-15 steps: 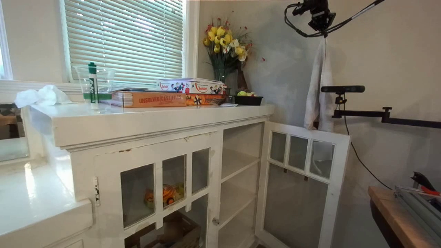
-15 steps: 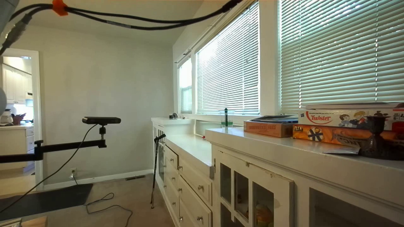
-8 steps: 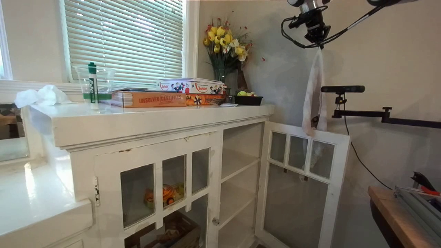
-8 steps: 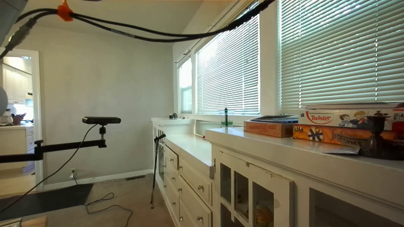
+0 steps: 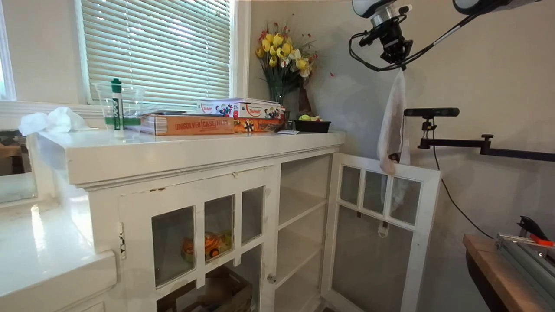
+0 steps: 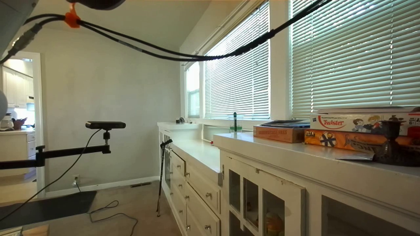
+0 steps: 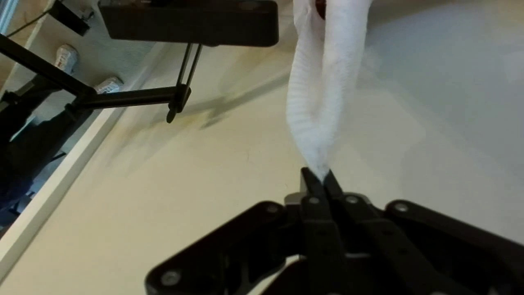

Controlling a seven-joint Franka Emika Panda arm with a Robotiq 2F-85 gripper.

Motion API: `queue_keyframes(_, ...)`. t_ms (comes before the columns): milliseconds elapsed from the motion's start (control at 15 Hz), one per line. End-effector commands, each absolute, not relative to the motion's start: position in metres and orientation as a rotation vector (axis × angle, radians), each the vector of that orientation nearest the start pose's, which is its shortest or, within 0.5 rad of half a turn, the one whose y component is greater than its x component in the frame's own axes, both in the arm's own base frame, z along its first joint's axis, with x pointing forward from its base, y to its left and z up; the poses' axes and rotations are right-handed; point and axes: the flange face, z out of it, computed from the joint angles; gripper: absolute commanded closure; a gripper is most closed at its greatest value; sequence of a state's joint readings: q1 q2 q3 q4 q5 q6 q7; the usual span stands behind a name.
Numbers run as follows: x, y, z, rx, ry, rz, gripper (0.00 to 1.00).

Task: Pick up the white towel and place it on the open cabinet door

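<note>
The white towel (image 5: pixel 392 112) hangs from my gripper (image 5: pixel 403 67) in an exterior view, above the open white cabinet door (image 5: pixel 427 199). One lower fold overlaps the front of the door's top rail. Another part shows faintly behind the door through its glass panes. In the wrist view my gripper (image 7: pixel 317 174) is shut on a pinched corner of the towel (image 7: pixel 311 127), which stretches away to the top edge of the picture. A small dark patch shows within the towel's folds. The door is hidden from the wrist view.
A black camera (image 5: pixel 431 112) on a black arm stands close beside the towel; it also shows in the wrist view (image 7: pixel 188 24). The white counter (image 5: pixel 195 149) bears boxes (image 5: pixel 195 125), a black tray (image 5: pixel 312 126) and flowers (image 5: pixel 282 52). A wooden table (image 5: pixel 498 268) stands at lower right.
My gripper has moved down and slightly left in an exterior view with the towel. The towel's lower end has come down over the door's top rail. The arm's cables have shifted lower.
</note>
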State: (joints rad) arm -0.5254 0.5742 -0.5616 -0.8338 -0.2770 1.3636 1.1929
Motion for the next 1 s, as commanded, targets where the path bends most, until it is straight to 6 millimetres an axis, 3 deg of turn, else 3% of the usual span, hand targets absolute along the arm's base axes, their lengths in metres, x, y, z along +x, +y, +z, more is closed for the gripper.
queue_keyframes(0,0.408,-0.528,0.630,1.140,-2.335,0.046,0.99)
queue_keyframes(467,0.421,-0.521,0.633,1.244,-2.341,0.082,0.99)
queue_keyframes(933,0.434,-0.517,0.622,1.401,-2.523,0.052,0.99)
